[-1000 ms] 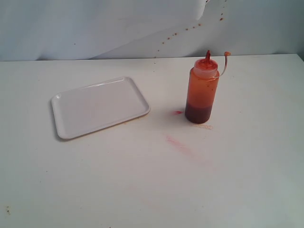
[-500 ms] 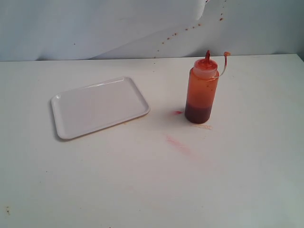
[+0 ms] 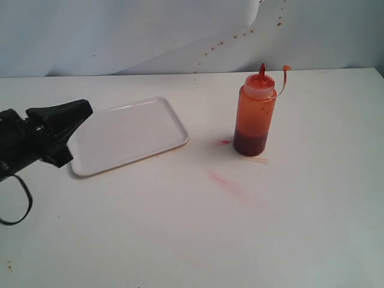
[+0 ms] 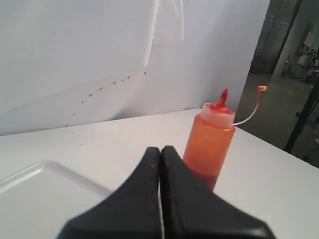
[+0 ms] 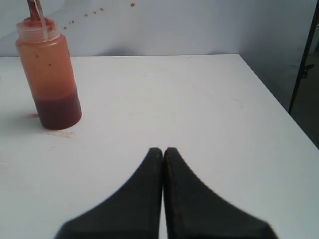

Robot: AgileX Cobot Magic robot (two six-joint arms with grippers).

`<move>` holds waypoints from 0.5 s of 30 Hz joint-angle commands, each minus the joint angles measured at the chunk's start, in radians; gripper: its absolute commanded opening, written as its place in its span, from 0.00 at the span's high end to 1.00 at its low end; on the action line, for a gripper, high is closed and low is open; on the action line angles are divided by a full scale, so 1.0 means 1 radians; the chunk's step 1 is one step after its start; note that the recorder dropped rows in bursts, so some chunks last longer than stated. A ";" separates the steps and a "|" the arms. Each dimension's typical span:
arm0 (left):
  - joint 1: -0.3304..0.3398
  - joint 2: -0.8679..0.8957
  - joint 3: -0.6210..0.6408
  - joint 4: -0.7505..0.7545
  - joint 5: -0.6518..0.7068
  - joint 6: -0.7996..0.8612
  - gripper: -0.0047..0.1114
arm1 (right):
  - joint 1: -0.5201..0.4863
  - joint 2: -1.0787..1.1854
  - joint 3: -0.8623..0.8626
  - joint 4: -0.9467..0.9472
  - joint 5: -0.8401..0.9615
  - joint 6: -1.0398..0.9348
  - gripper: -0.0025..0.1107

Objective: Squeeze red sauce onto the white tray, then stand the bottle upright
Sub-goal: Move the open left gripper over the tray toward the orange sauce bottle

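Left gripper (image 3: 86, 110) jaws pressed together, empty, at the left end of the white tray (image 3: 135, 132); right gripper (image 5: 163, 149) likewise closed on nothing, above the table (image 5: 199, 99); bottle (image 3: 255, 114) right of the tray, apart from it, untouched, long axis vertical, nozzle pointing up, red sauce (image 3: 249, 143) dark at its base

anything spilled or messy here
Yes. A small red sauce drop lies on the table just beside the upright bottle, a pinkish smear streaks the table nearer the camera, and red specks dot the backdrop. The white tray looks clean.
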State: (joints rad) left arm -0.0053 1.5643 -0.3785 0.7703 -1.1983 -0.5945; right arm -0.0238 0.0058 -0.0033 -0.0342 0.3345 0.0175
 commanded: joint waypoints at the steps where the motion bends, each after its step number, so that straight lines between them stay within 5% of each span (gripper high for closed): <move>1: -0.005 0.197 -0.168 0.008 -0.023 0.024 0.96 | 0.005 -0.006 0.003 0.004 -0.002 -0.009 0.98; 6: -0.005 0.390 -0.423 0.193 -0.023 0.080 0.96 | 0.005 -0.006 0.003 0.004 -0.002 -0.009 0.98; 15: -0.041 0.578 -0.636 0.321 -0.023 0.080 0.96 | 0.005 -0.006 0.003 0.004 -0.002 -0.009 0.98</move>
State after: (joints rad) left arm -0.0246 2.1128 -0.9854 1.0624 -1.2041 -0.5209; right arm -0.0238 0.0058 -0.0033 -0.0342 0.3345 0.0175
